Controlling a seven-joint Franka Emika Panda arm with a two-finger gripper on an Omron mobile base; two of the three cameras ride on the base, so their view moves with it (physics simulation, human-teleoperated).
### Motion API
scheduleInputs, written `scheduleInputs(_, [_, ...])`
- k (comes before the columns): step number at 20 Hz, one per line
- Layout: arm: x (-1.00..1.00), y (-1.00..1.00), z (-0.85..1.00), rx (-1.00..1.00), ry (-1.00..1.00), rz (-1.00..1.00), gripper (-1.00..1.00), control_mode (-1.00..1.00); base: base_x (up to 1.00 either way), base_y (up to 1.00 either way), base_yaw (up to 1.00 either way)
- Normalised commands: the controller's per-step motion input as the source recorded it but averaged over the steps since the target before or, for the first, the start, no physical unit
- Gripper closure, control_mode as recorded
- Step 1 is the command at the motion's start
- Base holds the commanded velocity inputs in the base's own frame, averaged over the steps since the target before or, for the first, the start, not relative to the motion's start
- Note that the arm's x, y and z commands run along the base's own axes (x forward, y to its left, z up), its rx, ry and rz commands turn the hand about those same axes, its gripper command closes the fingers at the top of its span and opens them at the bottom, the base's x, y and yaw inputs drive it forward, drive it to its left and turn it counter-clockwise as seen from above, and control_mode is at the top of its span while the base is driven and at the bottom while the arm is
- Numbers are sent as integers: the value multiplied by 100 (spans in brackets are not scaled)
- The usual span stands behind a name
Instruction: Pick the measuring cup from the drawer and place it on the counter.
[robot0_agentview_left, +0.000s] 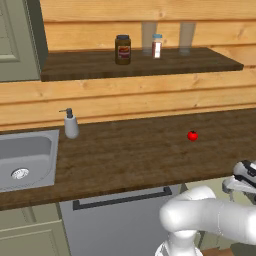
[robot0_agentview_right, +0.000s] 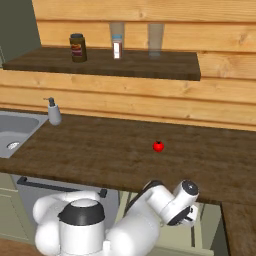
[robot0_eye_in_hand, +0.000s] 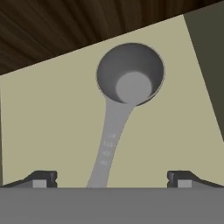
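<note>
Embossed markings are seen along the handle of the measuring cup (robot0_eye_in_hand: 130, 78) but cannot be read. The cup is lying bowl-up on the pale floor of the drawer (robot0_eye_in_hand: 52, 131), below the counter (robot0_eye_in_hand: 57, 30) edge. The gripper (robot0_eye_in_hand: 112, 178) is spread wide, fingertips either side of the handle, nothing held or touched.
</note>
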Motion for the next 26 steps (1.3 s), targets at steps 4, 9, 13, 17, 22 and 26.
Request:
scheduleInputs(4, [1, 0, -25, 0, 0, 3, -100, -100, 0, 0, 0])
scheduleInputs(9, [0, 0, -34, 0, 0, 4, -100, -100, 0, 0, 0])
scheduleInputs(13, [4, 0, -26, 0, 0, 2, -100, -100, 0, 0, 0])
scheduleInputs(17, [14, 0, -15, 0, 0, 0, -100, -100, 0, 0, 0])
scheduleInputs(22, [17, 0, -20, 0, 0, 1, -100, -100, 0, 0, 0])
scheduleInputs(26, [13, 0, -26, 0, 0, 2, -100, -100, 0, 0, 0])
